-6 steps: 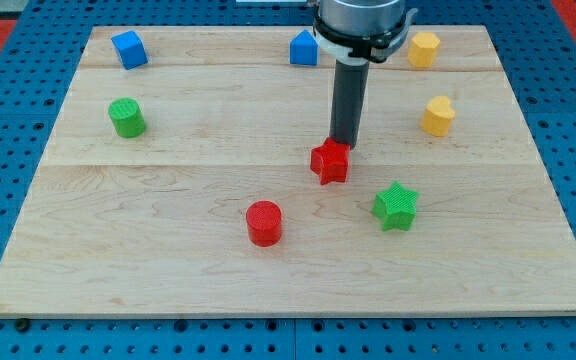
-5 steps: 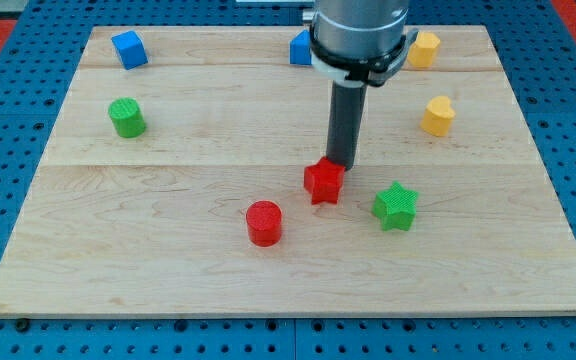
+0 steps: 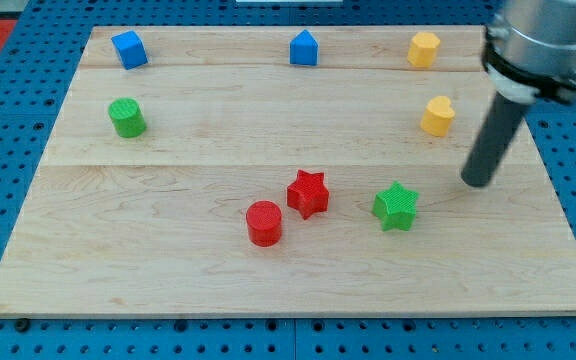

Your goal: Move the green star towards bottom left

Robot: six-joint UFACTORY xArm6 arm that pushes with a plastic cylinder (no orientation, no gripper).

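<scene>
The green star (image 3: 396, 206) lies on the wooden board (image 3: 168, 270) right of centre, toward the view's bottom. My tip (image 3: 477, 183) rests on the board to the star's right and a little above it, apart from it. A red star (image 3: 308, 193) lies to the green star's left, with a red cylinder (image 3: 264, 223) beside it at its lower left.
A green cylinder (image 3: 126, 117) stands at the left. A blue block (image 3: 128, 49) and a blue house-shaped block (image 3: 304, 48) sit along the top edge. A yellow block (image 3: 424, 48) is at the top right, a yellow heart-like block (image 3: 437, 116) below it.
My tip has left the red star and swung far to the right, now right of the green star. The red star has shifted down and left, close to the red cylinder.
</scene>
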